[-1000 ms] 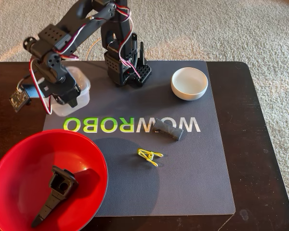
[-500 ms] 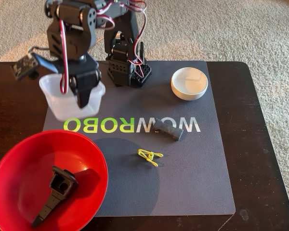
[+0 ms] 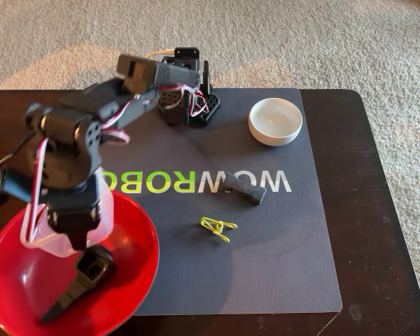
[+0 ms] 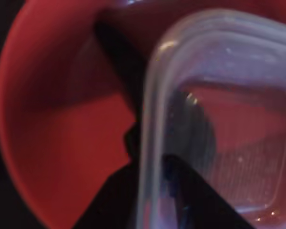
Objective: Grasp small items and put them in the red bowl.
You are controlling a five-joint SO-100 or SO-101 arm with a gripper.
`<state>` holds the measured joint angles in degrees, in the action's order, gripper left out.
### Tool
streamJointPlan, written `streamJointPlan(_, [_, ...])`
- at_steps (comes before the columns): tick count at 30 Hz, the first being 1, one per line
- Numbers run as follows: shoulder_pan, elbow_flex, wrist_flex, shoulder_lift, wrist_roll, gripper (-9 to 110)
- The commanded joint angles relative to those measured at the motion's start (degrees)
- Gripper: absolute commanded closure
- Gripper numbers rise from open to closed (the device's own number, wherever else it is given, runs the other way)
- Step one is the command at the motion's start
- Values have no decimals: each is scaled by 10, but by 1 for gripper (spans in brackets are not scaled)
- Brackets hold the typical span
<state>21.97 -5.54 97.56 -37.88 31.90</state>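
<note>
Since half a second earlier, arm swung from the mat's back left corner down over the red bowl (image 3: 136, 241), carrying the clear tub (image 3: 101, 210) with it. Bracket inside the bowl also shifted a little toward the front.

Fixed view: gripper (image 3: 73, 234) was clamped on the tub's wall, tub held over the bowl's rear half; could not tell if it touched the bowl. Black bracket (image 3: 80, 280) lay in the bowl just in front of the tub, its wide end toward the gripper. Bowl sat at the front left, overlapping the dark mat (image 3: 280, 266) and the wooden table (image 3: 385, 210). Grey block (image 3: 243, 187) lay on the mat's lettering near the middle. Yellow clip (image 3: 217, 226) lay just in front of it, left of it in this view, not touching. Small white bowl (image 3: 274, 121) stood at the back right of the mat, well apart from everything else. Arm base stood at the mat's back edge.

Wrist view: blurred. Tub's rounded corner (image 4: 152, 105) filled the right side, red bowl interior (image 4: 47, 124) behind and to the left. Dark shape (image 4: 119, 57) ran along the tub's edge, likely a finger or the bracket; could not tell which.
</note>
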Motion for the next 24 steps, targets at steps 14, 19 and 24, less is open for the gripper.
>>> streamJointPlan(14, [34, 76, 3, 13, 36, 59])
streamJointPlan(19, [1, 69, 3, -87, 31, 58])
streamJointPlan(24, [-49, -76, 3, -208, 20, 59])
